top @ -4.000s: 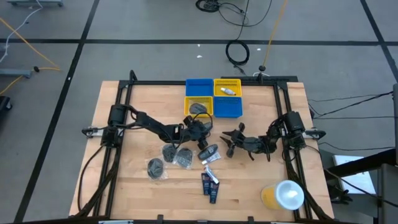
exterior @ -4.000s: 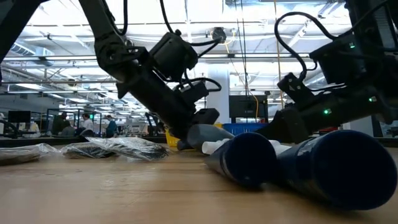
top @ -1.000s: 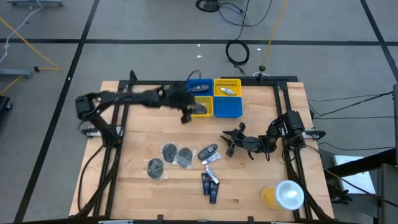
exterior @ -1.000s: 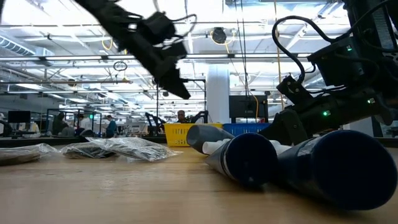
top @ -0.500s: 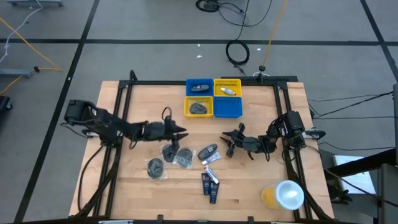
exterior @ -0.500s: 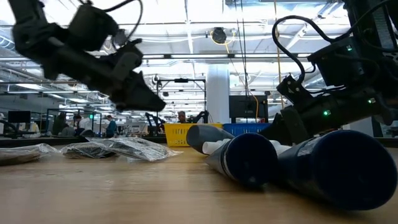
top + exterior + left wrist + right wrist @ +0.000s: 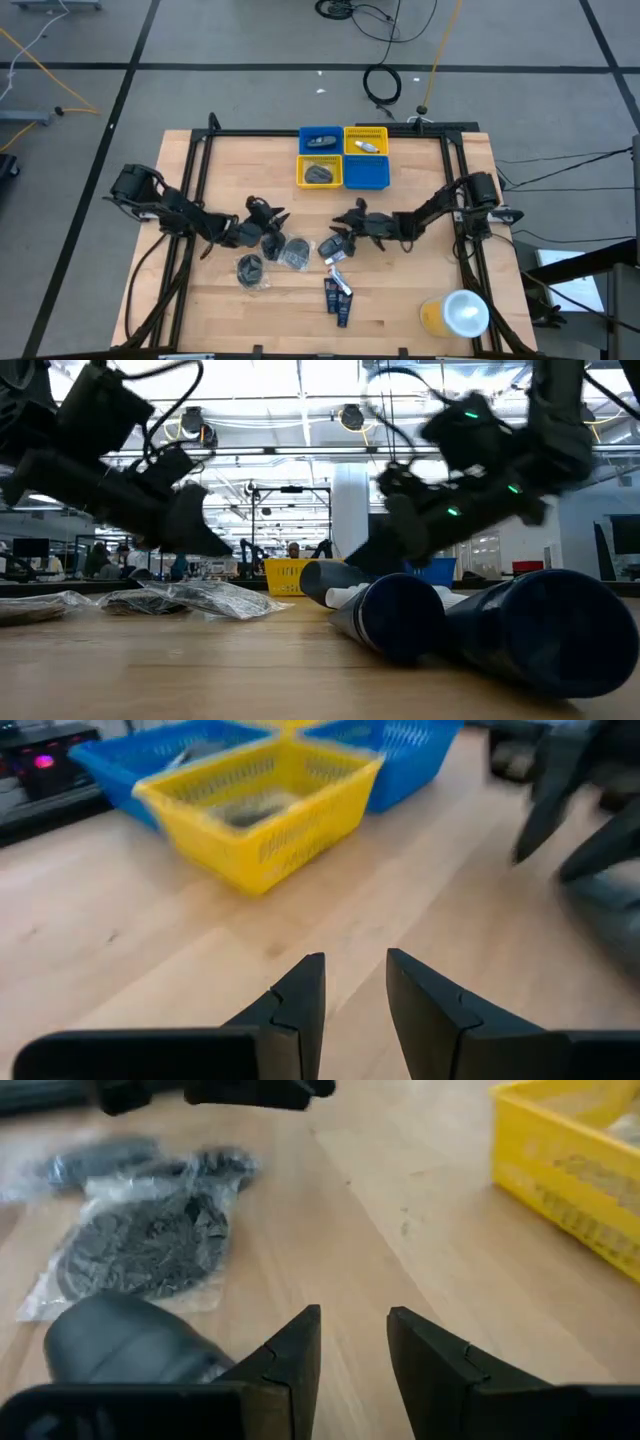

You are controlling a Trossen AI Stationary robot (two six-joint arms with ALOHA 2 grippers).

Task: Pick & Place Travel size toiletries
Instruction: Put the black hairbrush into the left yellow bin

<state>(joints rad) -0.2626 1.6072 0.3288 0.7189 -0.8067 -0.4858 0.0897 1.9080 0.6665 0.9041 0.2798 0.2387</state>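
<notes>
The pale wooden table (image 7: 200,180) carries a block of four square mesh bins at its far edge — two blue (image 7: 319,139), two yellow (image 7: 365,141) — and every other thing is placed from that block. Well to the near right of it, at the table's corner, stands a yellow cup with a white lid (image 7: 455,314). On the near side of the block lie three round dark discs in crinkled clear wrap (image 7: 251,269), then a smooth dark oval piece (image 7: 335,244), a white mini tube (image 7: 340,257) partly hidden beside it, and two dark blue tubes (image 7: 337,294) nearest the front edge. Three bins hold small items, too small to identify. The left gripper (image 7: 271,219) hovers over the discs on the block's near left, fingers a narrow gap apart and empty. The right gripper (image 7: 345,222) hangs beside the oval piece, fingers slightly parted — holding nothing.
</notes>
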